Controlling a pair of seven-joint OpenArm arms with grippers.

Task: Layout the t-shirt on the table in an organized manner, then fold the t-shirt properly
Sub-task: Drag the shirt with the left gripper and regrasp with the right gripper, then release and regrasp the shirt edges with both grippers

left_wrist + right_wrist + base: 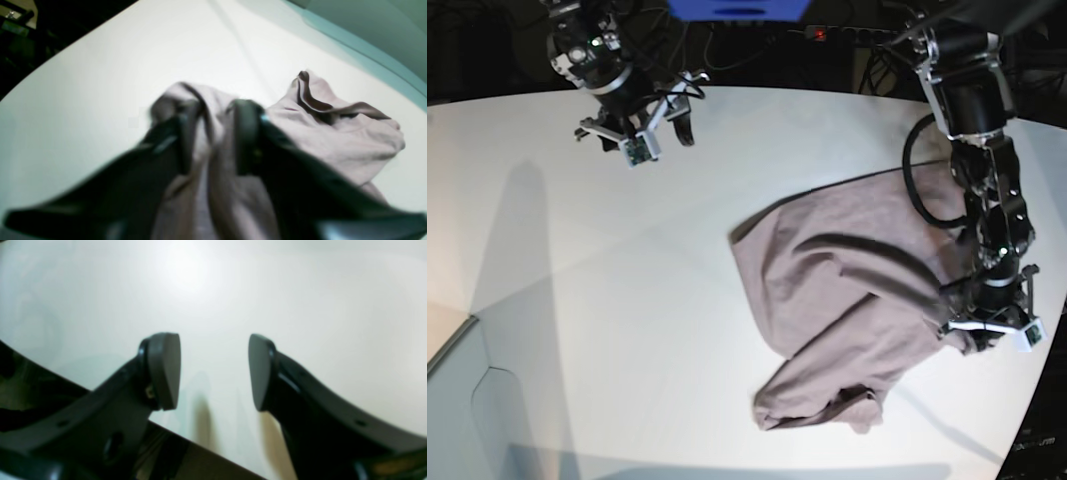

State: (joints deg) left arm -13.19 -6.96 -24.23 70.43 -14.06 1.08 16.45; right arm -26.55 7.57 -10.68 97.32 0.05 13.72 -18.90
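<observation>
We can read no text, label, brand, number or sign in any of the three views. The t-shirt (847,290) is plain, with no print, and the white tabletop (607,300) carries no markings that we can make out.

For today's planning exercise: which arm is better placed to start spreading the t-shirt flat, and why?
The left. Its gripper is already down in the t-shirt, with cloth between its fingers in the wrist view. The right gripper hangs open and empty over bare table, well away from the shirt.
</observation>
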